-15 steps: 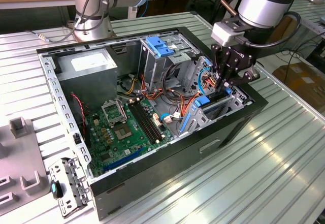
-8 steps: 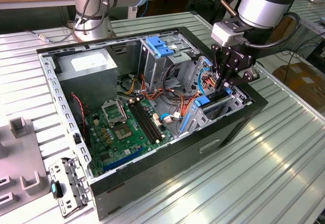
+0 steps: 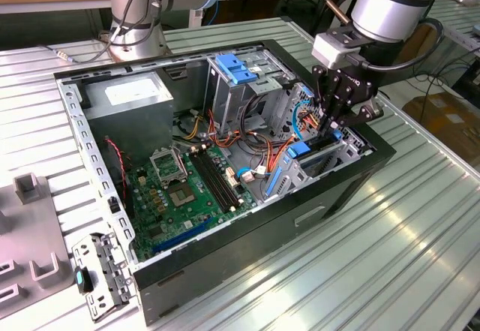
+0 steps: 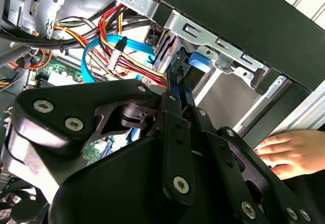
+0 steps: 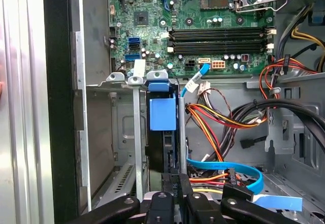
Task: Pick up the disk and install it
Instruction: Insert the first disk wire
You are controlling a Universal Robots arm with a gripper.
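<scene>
The disk (image 5: 162, 115) stands on edge in the metal drive cage (image 5: 133, 148) at the case's front corner, with its blue carrier (image 4: 199, 61) showing at the cage's mouth. My gripper (image 5: 176, 177) is directly over it, its two black fingers (image 4: 171, 107) drawn close together on the disk's thin edge. In the exterior view the gripper (image 3: 335, 127) reaches down into the cage at that view's right, and the blue carrier (image 3: 301, 151) sits just below the fingertips.
The open computer case (image 3: 247, 226) holds a motherboard (image 3: 187, 188), a grey power-supply box (image 3: 135, 98), a tall bay with a blue latch (image 3: 236, 68) and loose coloured cables (image 5: 223, 122) beside the cage. A person's hand (image 4: 289, 153) rests outside the case wall. Grey fixtures (image 3: 30, 256) lie at the exterior view's left.
</scene>
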